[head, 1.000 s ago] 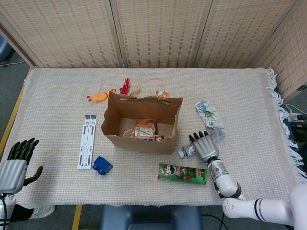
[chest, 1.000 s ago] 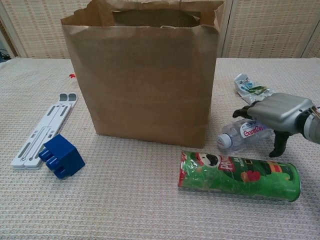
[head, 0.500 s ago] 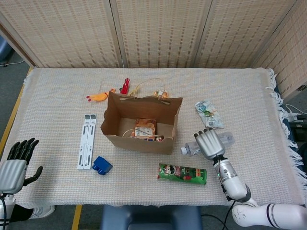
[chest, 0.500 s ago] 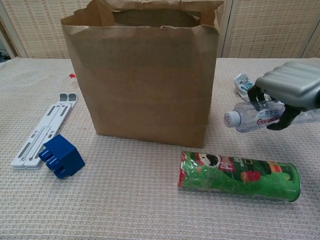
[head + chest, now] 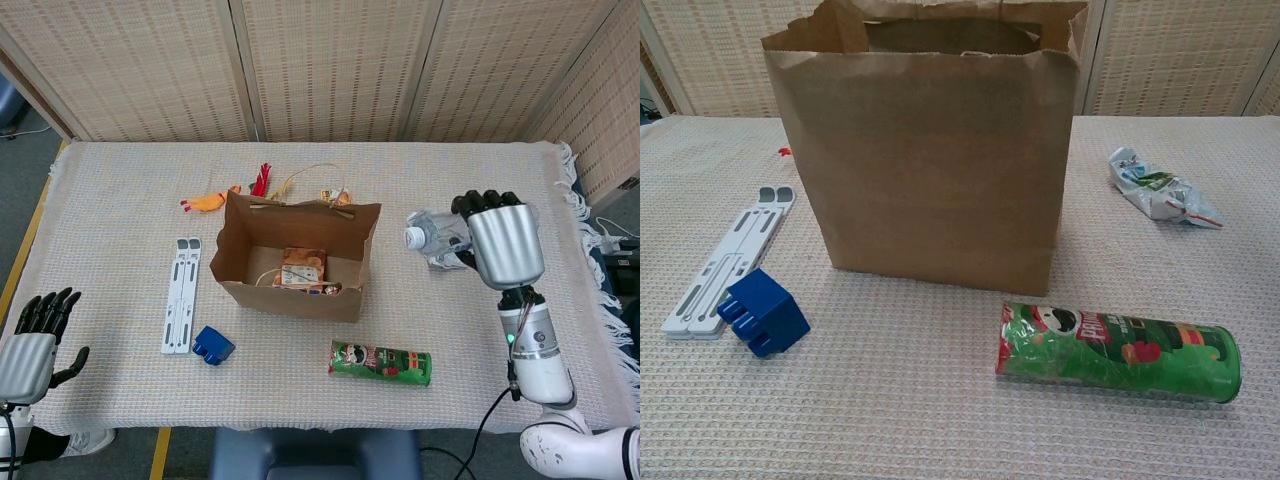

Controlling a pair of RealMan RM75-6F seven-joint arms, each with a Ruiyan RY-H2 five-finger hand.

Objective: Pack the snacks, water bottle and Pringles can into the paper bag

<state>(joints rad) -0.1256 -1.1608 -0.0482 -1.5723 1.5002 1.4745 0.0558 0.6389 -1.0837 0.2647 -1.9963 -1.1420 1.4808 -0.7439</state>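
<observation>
- Standing open on woven tablecloth (image 5: 120, 210): paper bag (image 5: 296, 262), wicker screens (image 5: 330, 65) behind.
- Grasping water bottle (image 5: 432, 234), raised right of bag: right hand (image 5: 497, 243).
- Lying before bag: Pringles can (image 5: 1118, 350).
- Idling with fingers spread, far left of bag: left hand (image 5: 30, 343).

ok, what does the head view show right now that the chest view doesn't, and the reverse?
Head view only: the right hand raised, holding the water bottle beside the paper bag, the left hand with its fingers spread at the table's near left edge, a snack pack on the bag's floor, and the toys behind the bag.

Chest view only: the bag's full front wall, and the blue block's side.

Both: bag, chips can, white folding stand, blue block and the crumpled snack packet.
</observation>
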